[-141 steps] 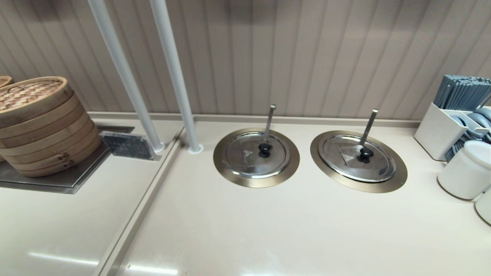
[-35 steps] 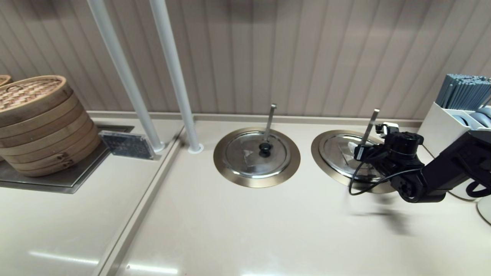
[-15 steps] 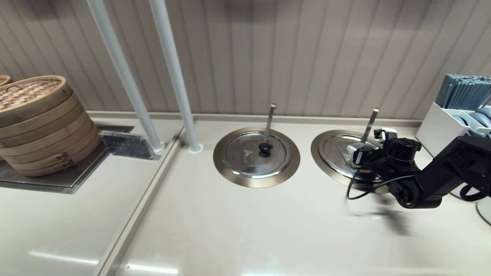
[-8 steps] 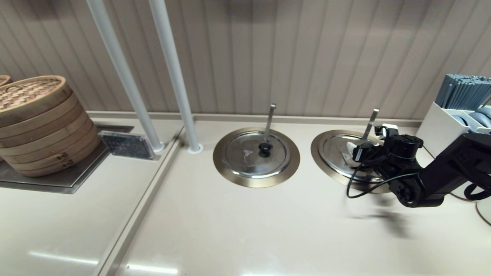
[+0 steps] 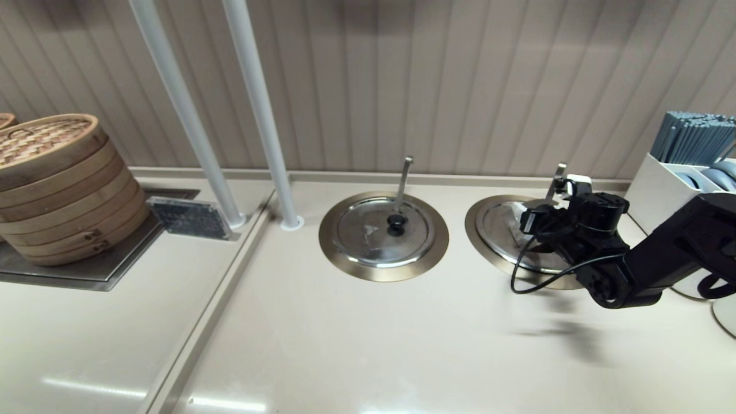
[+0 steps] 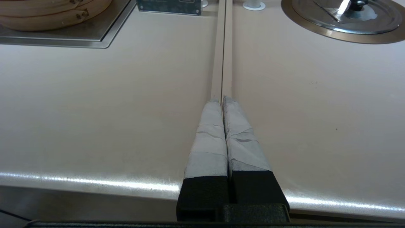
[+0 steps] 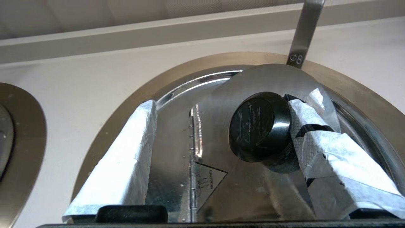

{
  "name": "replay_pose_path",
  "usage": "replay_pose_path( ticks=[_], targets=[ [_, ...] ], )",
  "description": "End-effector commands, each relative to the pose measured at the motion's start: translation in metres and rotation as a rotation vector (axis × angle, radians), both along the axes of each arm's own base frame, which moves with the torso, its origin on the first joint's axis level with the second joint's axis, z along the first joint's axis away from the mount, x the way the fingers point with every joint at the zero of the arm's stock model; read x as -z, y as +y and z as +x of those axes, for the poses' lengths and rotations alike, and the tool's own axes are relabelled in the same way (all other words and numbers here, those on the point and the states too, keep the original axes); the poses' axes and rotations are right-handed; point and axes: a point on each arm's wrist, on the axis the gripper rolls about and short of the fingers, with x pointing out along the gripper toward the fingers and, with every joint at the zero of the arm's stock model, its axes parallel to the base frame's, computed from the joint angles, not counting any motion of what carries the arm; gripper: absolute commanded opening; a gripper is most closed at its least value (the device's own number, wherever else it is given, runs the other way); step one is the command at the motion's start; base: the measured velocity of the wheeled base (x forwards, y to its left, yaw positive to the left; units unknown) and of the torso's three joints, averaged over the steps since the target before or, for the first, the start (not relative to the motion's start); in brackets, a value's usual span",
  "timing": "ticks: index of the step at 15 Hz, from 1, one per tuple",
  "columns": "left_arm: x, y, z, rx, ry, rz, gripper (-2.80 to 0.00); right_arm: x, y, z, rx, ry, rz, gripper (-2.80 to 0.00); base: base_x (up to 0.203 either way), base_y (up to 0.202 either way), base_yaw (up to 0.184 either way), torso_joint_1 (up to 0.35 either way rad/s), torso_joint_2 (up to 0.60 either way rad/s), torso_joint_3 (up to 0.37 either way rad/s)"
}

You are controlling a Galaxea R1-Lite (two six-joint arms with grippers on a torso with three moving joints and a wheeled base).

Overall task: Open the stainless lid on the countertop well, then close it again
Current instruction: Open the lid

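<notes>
Over the stainless lid [image 7: 196,133], right end effector [image 7: 221,126] spread apart (one finger [image 7: 316,139] touching knob [image 7: 258,125]), left end effector [image 6: 223,104] pressed together.

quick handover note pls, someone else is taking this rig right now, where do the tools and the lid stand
Right tool: open over the round shiny stainless lid with black knob; one taped finger touches the knob, the other stands clear of it.
Left tool: shut, parked above the beige countertop, away from the work.
The lid looks to be tipping up on the round bronze-rimmed countertop well, with the steel ladle handle sticking up behind it.
Done: approach, and the lid has begun to lift.
Left: close on the knob, finish lifting the lid open, then shut it again.
</notes>
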Motion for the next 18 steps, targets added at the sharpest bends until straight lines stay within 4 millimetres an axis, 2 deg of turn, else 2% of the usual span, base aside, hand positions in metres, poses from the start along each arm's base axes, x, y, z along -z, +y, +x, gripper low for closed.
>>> replay_pose_path(
  ticks=[1,6,12,18],
  targets=[
    [0.0,0.0,0.0,0.0,0.0,0.0,-2.8,-0.004,0.009,-0.002,-0.019,-0.009,0.002,0.0,0.0,0.0,0.0,0.0,0.0,0.0],
    [0.0,0.0,0.0,0.0,0.001,0.0,-2.8,-0.01,0.028,-0.013,-0.066,-0.014,0.003,0.0,0.0,0.0,0.0,0.0,0.0,0.0],
    [0.0,0.0,0.0,0.0,-0.001,0.0,-2.8,-0.019,0.065,-0.035,-0.133,-0.03,0.005,0.0,0.0,0.0,0.0,0.0,0.0,0.0],
    [0.0,0.0,0.0,0.0,0.001,0.0,-2.8,-0.051,0.078,-0.056,-0.163,-0.092,0.017,0.0,0.0,0.0,0.0,0.0,0.0,0.0]
  ],
)
